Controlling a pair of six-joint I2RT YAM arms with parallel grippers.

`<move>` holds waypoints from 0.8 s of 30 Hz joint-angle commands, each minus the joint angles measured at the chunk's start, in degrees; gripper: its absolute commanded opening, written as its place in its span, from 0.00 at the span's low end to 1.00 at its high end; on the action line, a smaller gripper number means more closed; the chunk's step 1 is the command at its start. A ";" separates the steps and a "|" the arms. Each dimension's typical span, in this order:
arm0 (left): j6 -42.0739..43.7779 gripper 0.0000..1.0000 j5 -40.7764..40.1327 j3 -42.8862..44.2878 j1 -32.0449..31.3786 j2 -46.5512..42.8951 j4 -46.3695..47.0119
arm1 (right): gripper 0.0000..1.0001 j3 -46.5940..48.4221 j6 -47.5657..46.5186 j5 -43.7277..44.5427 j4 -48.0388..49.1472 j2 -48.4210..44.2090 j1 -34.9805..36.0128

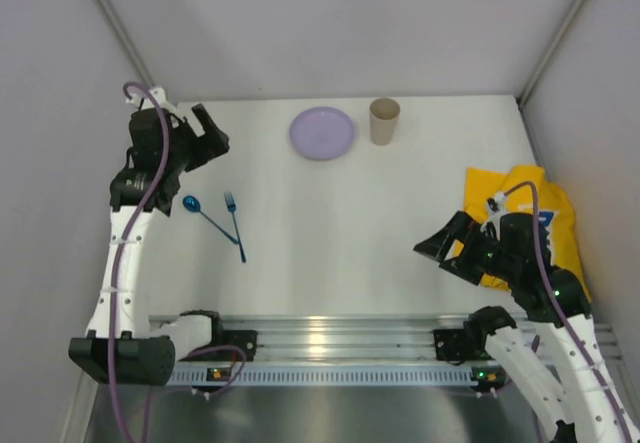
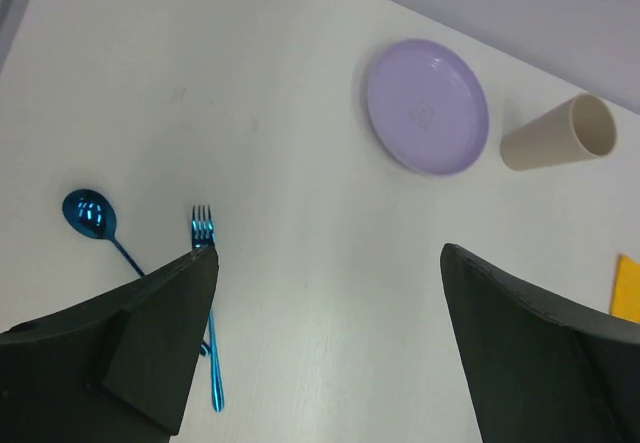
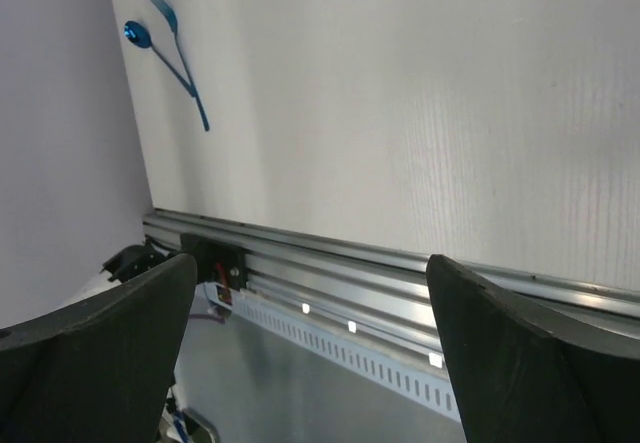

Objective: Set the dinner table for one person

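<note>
The white dinner table [image 1: 340, 213] holds a lilac plate [image 1: 322, 132] and a beige cup [image 1: 384, 120] at the back, also in the left wrist view as plate [image 2: 427, 107] and cup [image 2: 558, 136] lying across the frame. A blue spoon [image 1: 194, 206] and blue fork [image 1: 235, 223] lie crossed at the left, seen too in the left wrist view [image 2: 90, 215] [image 2: 208, 293] and the right wrist view [image 3: 140, 37]. My left gripper [image 1: 208, 133] is open and empty, high at the back left. My right gripper [image 1: 445, 248] is open and empty, beside a crumpled yellow mat [image 1: 530, 213].
An aluminium rail [image 1: 330, 338] runs along the near edge, also in the right wrist view [image 3: 400, 273]. Grey walls close in the table on the left, back and right. A corner of the yellow mat [image 2: 627, 288] shows in the left wrist view.
</note>
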 commanded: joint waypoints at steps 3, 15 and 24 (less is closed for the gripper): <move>-6.90 0.98 17.62 -4.47 0.11 -4.31 10.05 | 1.00 8.62 -4.50 3.50 5.29 8.38 0.47; -30.97 0.98 37.25 -17.97 -0.84 -6.79 35.11 | 1.00 23.22 -14.17 12.29 0.92 29.82 -9.35; 3.63 0.99 0.64 -5.90 -21.33 -2.83 3.43 | 1.00 21.30 -17.51 24.24 -0.33 47.93 -14.82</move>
